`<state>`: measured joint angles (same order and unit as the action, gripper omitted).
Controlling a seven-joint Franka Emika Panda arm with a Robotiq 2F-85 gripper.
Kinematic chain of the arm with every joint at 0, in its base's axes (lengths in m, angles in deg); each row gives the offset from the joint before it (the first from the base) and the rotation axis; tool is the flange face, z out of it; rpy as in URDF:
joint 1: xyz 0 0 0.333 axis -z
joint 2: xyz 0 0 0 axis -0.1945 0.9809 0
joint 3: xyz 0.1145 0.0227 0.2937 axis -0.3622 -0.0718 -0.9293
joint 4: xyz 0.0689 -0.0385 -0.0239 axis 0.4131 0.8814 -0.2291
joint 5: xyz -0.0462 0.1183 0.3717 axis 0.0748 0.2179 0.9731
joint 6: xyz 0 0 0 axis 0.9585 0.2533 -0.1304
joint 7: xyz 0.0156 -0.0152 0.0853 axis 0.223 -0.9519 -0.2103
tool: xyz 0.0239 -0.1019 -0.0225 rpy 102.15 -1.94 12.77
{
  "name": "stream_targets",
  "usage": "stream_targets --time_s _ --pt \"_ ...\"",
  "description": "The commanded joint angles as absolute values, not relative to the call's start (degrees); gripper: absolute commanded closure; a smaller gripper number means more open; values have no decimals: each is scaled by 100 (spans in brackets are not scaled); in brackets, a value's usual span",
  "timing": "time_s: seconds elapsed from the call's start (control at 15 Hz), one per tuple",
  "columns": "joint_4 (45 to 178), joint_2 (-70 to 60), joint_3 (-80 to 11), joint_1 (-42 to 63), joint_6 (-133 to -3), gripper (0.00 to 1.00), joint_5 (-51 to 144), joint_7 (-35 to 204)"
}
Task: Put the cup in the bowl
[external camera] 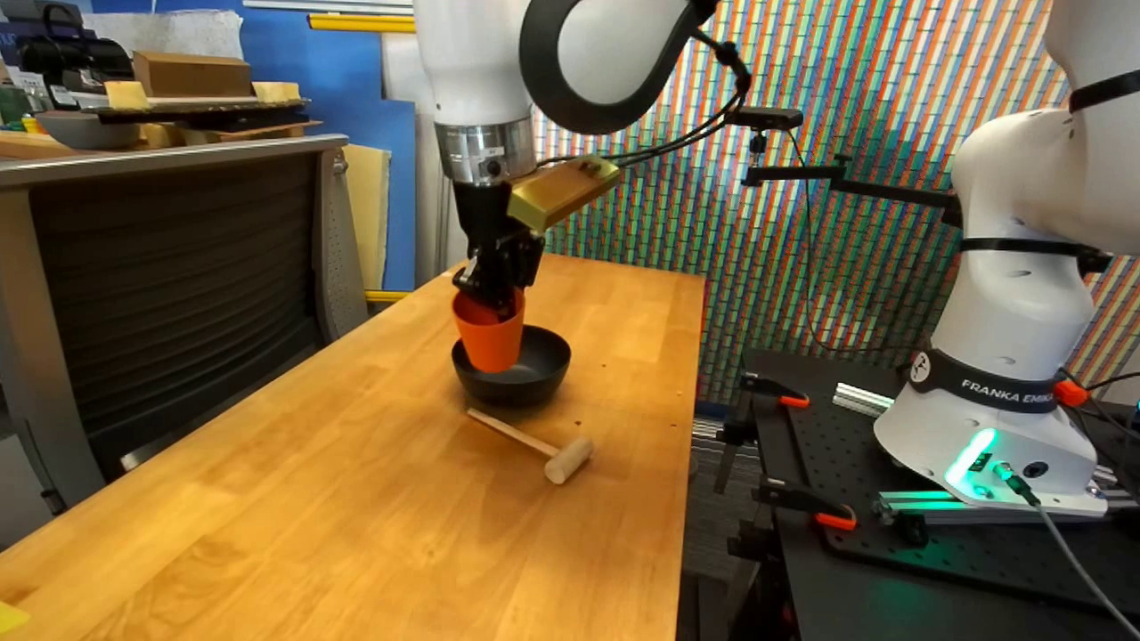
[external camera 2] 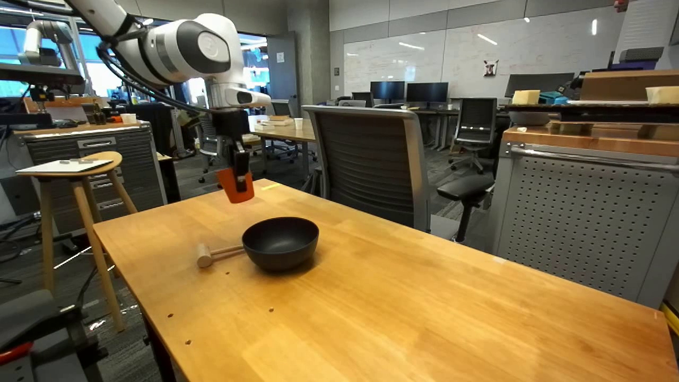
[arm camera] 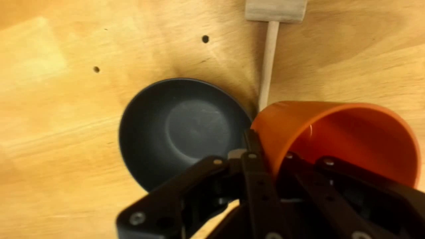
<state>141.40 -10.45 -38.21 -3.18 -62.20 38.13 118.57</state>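
Both exterior views: arm bent downward, fingers pinching a smooth tapered cup, matte bowl lower, beside them.

"FRANKA EMIKA" Was the Only Lettering I Could Read

On my feed, in an exterior view, I read "FRANKA EMIKA" in white capitals on the black band wrapped around the base of the white robot arm. On the same band, just beside the first word, I made out a round white emblem, though it was too small for me to say what it showed. In an exterior view the whiteboard was scrawled on, too faintly for me to pick out a word. The pale sheet on the grey door was too small to read.
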Motion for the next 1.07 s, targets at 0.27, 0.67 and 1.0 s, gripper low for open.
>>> stream_targets --time_s 0.27,0.67,1.0 --pt "14536 -1496 -3871 30 -5922 99 2355 13625" --pt "14110 -613 -3806 60 -5996 99 1839 14356" --pt "13133 308 -3751 -337 -4862 99 1215 15320"
